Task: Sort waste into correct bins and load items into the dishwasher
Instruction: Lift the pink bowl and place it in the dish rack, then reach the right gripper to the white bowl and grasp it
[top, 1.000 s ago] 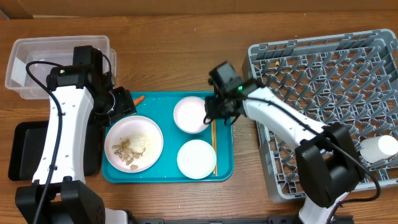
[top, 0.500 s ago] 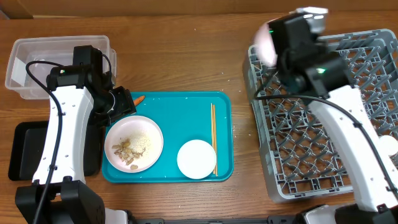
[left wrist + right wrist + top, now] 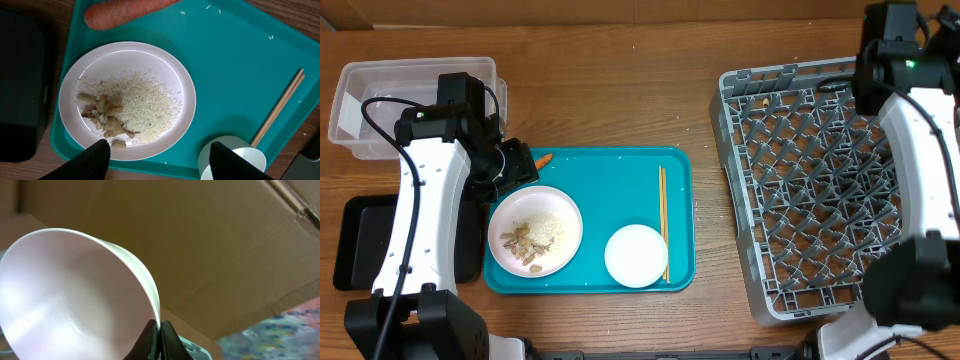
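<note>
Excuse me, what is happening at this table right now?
A meal tray is being cleared. The right gripper is shut on the rim of a white bowl, raised near the far edge of the grey dish rack. The left gripper hovers open over the plate of rice and scraps on the teal tray. A carrot, chopsticks and a second bowl lie on that tray.

No legible text, label, brand, number or sign in any view.
</note>
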Action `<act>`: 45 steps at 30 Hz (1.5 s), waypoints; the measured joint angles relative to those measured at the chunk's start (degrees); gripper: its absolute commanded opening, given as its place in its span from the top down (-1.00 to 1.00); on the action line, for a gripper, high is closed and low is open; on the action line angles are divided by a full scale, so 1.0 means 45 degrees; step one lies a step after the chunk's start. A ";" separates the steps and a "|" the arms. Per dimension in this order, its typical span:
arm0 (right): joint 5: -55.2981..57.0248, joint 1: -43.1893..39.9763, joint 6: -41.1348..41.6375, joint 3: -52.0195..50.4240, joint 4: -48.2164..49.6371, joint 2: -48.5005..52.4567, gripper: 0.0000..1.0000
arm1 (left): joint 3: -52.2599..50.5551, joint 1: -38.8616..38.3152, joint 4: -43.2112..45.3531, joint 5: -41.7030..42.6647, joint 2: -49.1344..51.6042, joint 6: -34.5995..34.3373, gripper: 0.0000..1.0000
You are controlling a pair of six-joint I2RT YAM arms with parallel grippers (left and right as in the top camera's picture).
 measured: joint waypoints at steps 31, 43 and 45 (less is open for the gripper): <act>-0.4658 0.1156 0.1205 -0.0185 -0.3215 0.3439 0.70 | 0.0000 0.0000 0.0136 0.0000 0.0000 0.0000 -0.32; -0.7548 0.2142 0.1292 -0.0180 -0.3837 0.1559 0.42 | 0.0000 0.0000 0.0131 -0.0005 0.0000 0.0000 -0.33; -0.9044 0.2501 0.0573 -0.0068 -0.3832 0.0437 0.31 | 0.0000 0.0000 0.0136 -0.0005 0.0000 0.0000 -0.33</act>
